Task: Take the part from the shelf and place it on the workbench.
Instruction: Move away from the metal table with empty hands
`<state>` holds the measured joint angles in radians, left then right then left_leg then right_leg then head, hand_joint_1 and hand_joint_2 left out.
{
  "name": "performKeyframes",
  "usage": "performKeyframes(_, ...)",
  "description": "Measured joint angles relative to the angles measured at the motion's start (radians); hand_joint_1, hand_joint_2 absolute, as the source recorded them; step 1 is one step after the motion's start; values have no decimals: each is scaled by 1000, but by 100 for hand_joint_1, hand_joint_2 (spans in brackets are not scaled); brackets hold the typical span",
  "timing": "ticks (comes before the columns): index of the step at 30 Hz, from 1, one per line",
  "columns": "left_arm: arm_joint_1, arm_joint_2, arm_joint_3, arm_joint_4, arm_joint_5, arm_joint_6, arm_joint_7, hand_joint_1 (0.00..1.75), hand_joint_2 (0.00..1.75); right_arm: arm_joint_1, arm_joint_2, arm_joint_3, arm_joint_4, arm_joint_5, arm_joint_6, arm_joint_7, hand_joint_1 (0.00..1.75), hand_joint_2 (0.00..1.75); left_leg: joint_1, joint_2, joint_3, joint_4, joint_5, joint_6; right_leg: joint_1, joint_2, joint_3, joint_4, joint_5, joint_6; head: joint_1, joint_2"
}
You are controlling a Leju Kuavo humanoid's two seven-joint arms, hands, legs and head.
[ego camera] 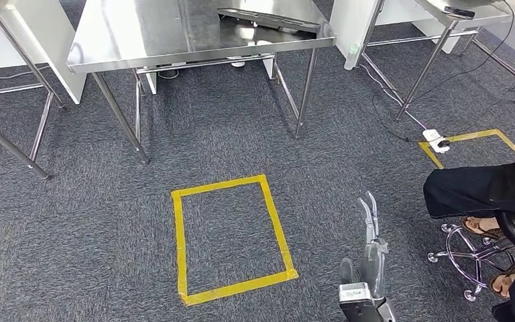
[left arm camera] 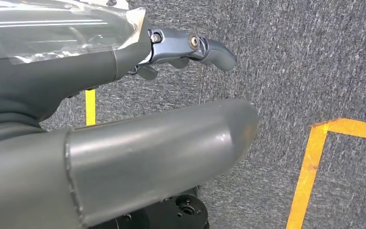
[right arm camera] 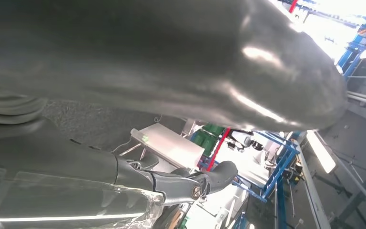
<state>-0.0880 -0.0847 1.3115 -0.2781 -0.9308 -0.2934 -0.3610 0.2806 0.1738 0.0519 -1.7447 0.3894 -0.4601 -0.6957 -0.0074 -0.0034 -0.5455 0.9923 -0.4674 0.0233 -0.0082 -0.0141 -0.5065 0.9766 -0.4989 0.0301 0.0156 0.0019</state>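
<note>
1. I see a steel table [ego camera: 174, 33] ahead of me, its top brushed and shiny, standing on thin round metal legs over dark grey, coarse-looped carpet [ego camera: 74, 221].
2. On the right side of that tabletop lies a flat, dark, angular metal piece [ego camera: 268, 17]; I cannot tell whether it is the part I am after.
3. A rectangle of yellow tape [ego camera: 231, 238] is stuck flat on the carpet in front of me, glossy and slightly wrinkled at its corners.
4. My right hand [ego camera: 370, 248] comes up from the lower edge of the head view, to the right of the tape rectangle. Its slim grey fingers [ego camera: 369, 211] point forward, straight and close together, holding nothing.
5. In the right wrist view the same hand [right arm camera: 171, 90] shows a broad, smooth, rounded grey thumb and a darker jointed finger, with a clear crinkled plastic wrap over the wrist cover.
6. My left hand [left arm camera: 147, 109] hangs over the carpet, thumb thick and matte with a scuffed rounded tip, one dark finger [left arm camera: 195, 47] stretched out apart from it, empty.
7. A person [ego camera: 489, 191] in dark trousers sits at my right on a chair with a chrome base [ego camera: 466, 258].
8. A white power strip [ego camera: 436, 141] lies on the carpet, near a second yellow tape outline [ego camera: 476, 136].
</note>
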Motion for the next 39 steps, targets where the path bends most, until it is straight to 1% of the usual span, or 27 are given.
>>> performKeyframes(3, 0, 0, 0, 0, 0, 0, -1, 0, 0, -1, -7, 0, 9, -2, -4, 0, 0, 0, 0, 0, 0, 0, 1, 1, -2, 0, -1, 0, 1, 1, 0, 0)
performKeyframes(19, 0, 2, -7, 0, -10, 0, -8, 0, 0, -11, -30, 3, 44, -44, -52, -2, 0, 0, 2, 0, 0, 1, 2, 1, -1, 0, -2, 2, 2, 2, 0, 0)
performKeyframes(20, 0, 2, -7, 0, -10, 0, -7, 0, 0, -15, -31, 4, 48, -52, -51, -2, 0, 0, 2, 0, 0, 1, 3, 4, -5, 0, 0, -1, 4, 4, 0, 0)
performKeyframes(22, -1, 4, -8, 0, -10, 0, -7, 0, 0, -23, -32, 6, 54, -66, -45, -3, 0, 0, 7, 3, 5, -13, 12, 13, -5, 1, 0, -3, 6, 11, 0, 0)
performKeyframes(23, -1, 4, -9, 0, -10, 0, -6, 0, 0, -28, -32, 7, 56, -71, -42, -3, 0, 0, 11, 7, 6, -23, 19, 19, -6, 3, -7, 11, -3, 12, 0, 0)
performKeyframes(24, -1, 5, -10, 0, -10, 0, -5, 0, 0, -33, -33, 8, 59, -75, -39, -4, 0, 0, 17, 12, 7, -32, 25, 22, -4, 5, -27, 46, -22, 11, 1, 0)
performKeyframes(25, -1, 5, -12, 0, -10, 0, -4, 0, 0, -37, -34, 8, 62, -79, -37, -4, 0, 0, 20, 18, 5, -36, 29, 22, -7, 7, -56, 103, -50, 9, 2, 0)
performKeyframes(26, -1, 5, -13, 0, -10, 0, -4, 0, 0, -39, -36, 8, 66, -81, -36, -4, 0, 0, 21, 23, 2, -36, 30, 23, -10, 8, -93, 174, -81, 8, 3, 0)
performKeyframes(27, -1, 5, -14, 0, -10, 0, -3, 0, 0, -40, -37, 8, 70, -83, -36, -4, 0, 0, 22, 29, -1, -36, 31, 21, -14, 9, -127, 239, -103, 11, 3, 0)
performKeyframes(28, -1, 5, -15, 0, -10, 0, -2, 0, 0, -40, -39, 8, 74, -84, -35, -4, 0, 0, 24, 35, -3, -36, 32, 18, -19, 9, -148, 278, -112, 18, 3, 0)
performKeyframes(29, -1, 5, -15, 1, -10, 0, -2, 0, 0, -40, -40, 8, 77, -85, -34, -4, 0, 0, 28, 42, -5, -35, 33, 13, -24, 8, -149, 279, -104, 30, 3, 0)
performKeyframes(30, -1, 4, -15, 1, -10, 0, -1, 0, 0, -41, -41, 8, 80, -87, -33, -4, 0, 0, 33, 49, -6, -32, 32, 6, -31, 4, -129, 237, -81, 46, 3, 0)
performKeyframes(31, -1, 4, -16, 2, -10, 0, -1, 0, 0, -43, -43, 8, 83, -89, -32, -4, 0, 0, 38, 55, -7, -26, 30, -4, -39, -10, -94, 167, -50, 64, 3, 0)
performKeyframes(32, -1, 7, -16, 1, -10, 0, -1, 0, 0, -46, -44, 9, 87, -93, -31, -4, 0, 0, 41, 62, -9, -18, 25, -16, -43, -30, -64, 106, -25, 77, 5, 0)
performKeyframes(33, 0, 8, -16, 2, -9, 0, -1, 0, 0, -51, -44, 10, 91, -97, -30, -4, 0, 0, 41, 68, -10, -8, 19, -28, -46, -45, -43, 60, -8, 79, 7, 0)
performKeyframes(34, 0, 12, -16, 2, -9, -1, -2, 0, 0, -55, -45, 12, 95, -101, -30, -4, 0, 0, 40, 75, -10, -1, 14, -39, -47, -56, -35, 39, -1, 70, 7, 0)
performKeyframes(35, 0, 13, -17, 3, -8, -2, -2, 0, 0, -58, -45, 14, 98, -105, -31, -4, 0, 0, 39, 82, -8, 1, 11, -46, -44, -54, -40, 42, -2, 55, 7, 0)
performKeyframes(36, 0, 13, -17, 5, -8, -3, -2, 0, 0, -60, -46, 16, 100, -107, -31, -4, 0, 0, 41, 90, -5, 1, 10, -51, -43, -42, -43, 44, -1, 38, 5, 0)
performKeyframes(37, -1, 12, -17, 6, -8, -3, -3, 0, 0, -62, -47, 18, 103, -109, -32, -4, 0, 0, 46, 93, -4, 1, 9, -56, -41, -32, -44, 47, 1, 24, 2, 0)
performKeyframes(38, -1, 11, -17, 7, -7, -1, -3, 0, 0, -64, -48, 20, 106, -110, -34, -4, 0, 0, 51, 86, -7, 11, -4, -59, -39, -21, -46, 48, 3, 14, 1, 0)
performKeyframes(39, -1, 11, -17, 8, -7, 0, -3, 0, 0, -67, -48, 22, 109, -112, -36, -4, 0, 0, 54, 70, -19, 39, -29, -61, -37, -11, -48, 49, 7, 6, 0, 0)
